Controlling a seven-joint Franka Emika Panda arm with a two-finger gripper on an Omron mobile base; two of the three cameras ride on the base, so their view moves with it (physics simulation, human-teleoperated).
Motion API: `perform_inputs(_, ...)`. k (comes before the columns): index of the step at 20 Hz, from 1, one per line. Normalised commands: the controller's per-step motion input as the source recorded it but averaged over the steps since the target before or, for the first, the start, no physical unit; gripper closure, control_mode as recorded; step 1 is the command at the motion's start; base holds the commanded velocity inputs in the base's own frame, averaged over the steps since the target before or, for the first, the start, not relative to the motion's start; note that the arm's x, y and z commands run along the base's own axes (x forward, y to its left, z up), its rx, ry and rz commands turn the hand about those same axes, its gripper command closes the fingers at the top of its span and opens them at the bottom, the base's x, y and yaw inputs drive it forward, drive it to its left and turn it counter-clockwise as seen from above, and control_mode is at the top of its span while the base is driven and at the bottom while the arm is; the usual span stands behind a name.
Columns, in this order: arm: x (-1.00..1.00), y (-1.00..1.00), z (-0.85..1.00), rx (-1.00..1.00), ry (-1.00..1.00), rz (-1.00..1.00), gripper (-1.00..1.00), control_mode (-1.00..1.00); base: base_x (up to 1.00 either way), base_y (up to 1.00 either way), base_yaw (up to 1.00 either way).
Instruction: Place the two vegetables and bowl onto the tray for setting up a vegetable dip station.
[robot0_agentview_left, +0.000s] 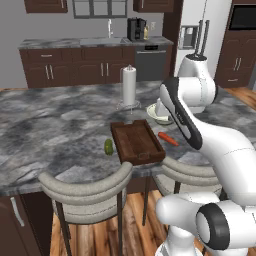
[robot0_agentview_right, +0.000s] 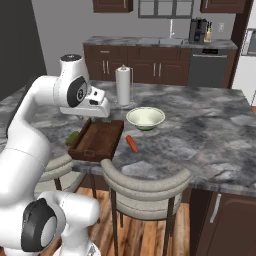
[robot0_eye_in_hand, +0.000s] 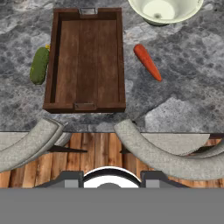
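Hand view looks straight down on the tray (robot0_eye_in_hand: 86, 61), dark brown wood with low raised sides and a small handle cut into each short end. It sits on the grey marbled counter (robot0_eye_in_hand: 183, 109) with nothing lying in it. Just beside its left long wall, apart from it, lies the green cucumber (robot0_eye_in_hand: 39, 65), stubby and oval, lying nearly parallel to the wall. On the other side of the tray, a little further off, the carrot (robot0_eye_in_hand: 147, 61) lies slanted on the stone. At the top edge of that view, beyond the carrot, is the pale cream-green bowl (robot0_eye_in_hand: 165, 10), upright and cut off by the frame.

From the right base view the same layout reads sideways: tray (robot0_agentview_right: 97, 139) near the counter's front edge, carrot (robot0_agentview_right: 131, 143) to its right, bowl (robot0_agentview_right: 145, 118) behind the carrot. A white paper-towel roll (robot0_agentview_right: 123, 85) stands upright behind the tray and to the left of the bowl. My claw (robot0_agentview_right: 98, 106) hangs in the air above the tray, touching none of the things. I cannot tell how far apart my fingers stand, as its two dark finger tips (robot0_eye_in_hand: 71, 180) barely rise at the bottom of the hand view; I hold nothing.

Below the counter's front edge two grey padded stools (robot0_agentview_left: 86, 192) curve in over a wooden floor (robot0_agentview_left: 135, 227). Far back stand dark cabinets (robot0_agentview_left: 75, 65), a dishwasher (robot0_agentview_left: 150, 62) and a coffee machine (robot0_agentview_left: 136, 29).
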Motion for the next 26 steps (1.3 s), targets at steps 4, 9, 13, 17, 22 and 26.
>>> perform_inputs(4,0.00,-0.17,0.00,0.00,0.00,0.00,-1.00,-1.00,0.00,0.00,0.00)
perform_inputs(9,0.02,-0.33,-0.01,-0.01,0.01,0.03,-1.00,-1.00,0.00,0.00,0.00)
perform_inputs(13,0.17,-0.24,-0.05,0.00,0.05,0.02,-1.00,-1.00,0.00,0.00,0.00)
perform_inputs(17,0.32,-0.13,-0.06,0.00,0.11,0.04,-1.00,-1.00,0.00,0.00,0.00)
perform_inputs(22,0.51,0.00,-0.12,0.00,0.19,0.06,-1.00,-1.00,0.00,0.00,0.00)
perform_inputs(26,0.50,-0.05,-0.14,0.00,0.18,0.08,-1.00,-1.00,0.00,0.00,0.00)
